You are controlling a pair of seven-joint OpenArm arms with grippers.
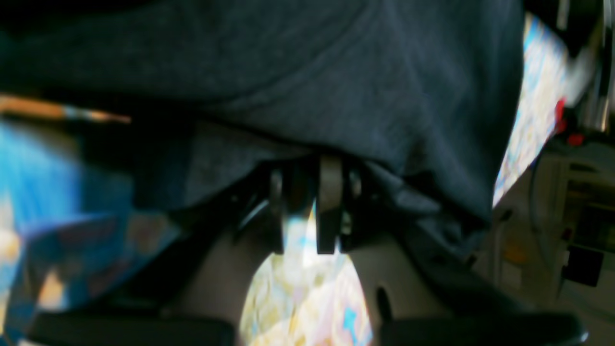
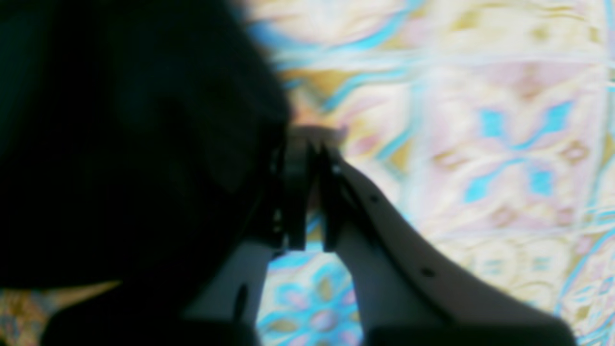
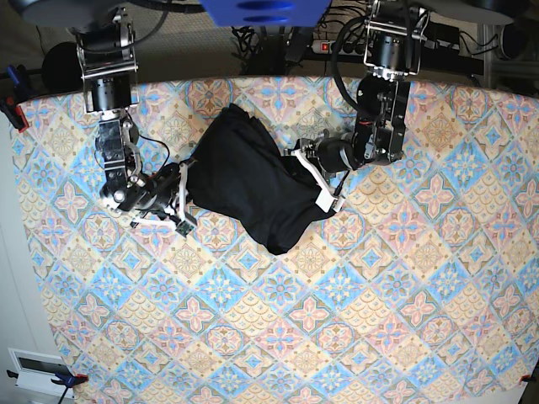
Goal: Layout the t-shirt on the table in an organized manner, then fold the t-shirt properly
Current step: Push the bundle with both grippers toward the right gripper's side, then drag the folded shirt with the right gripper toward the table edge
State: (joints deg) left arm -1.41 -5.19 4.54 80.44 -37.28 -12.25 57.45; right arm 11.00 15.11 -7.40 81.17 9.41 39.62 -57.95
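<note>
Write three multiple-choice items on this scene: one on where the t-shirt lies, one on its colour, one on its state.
1. Where on the table is the t-shirt?
A. far half, between both arms
B. near edge
C. hanging off one side

2. What colour is the t-shirt?
A. white
B. black
C. red

3. How does it lie?
A. folded into a neat rectangle
B. bunched and creased
C. rolled into a tube

Key: 1 A, the base view shows it between the left gripper and right gripper; 2 B, solid black in all views; 3 B, an uneven heap.
</note>
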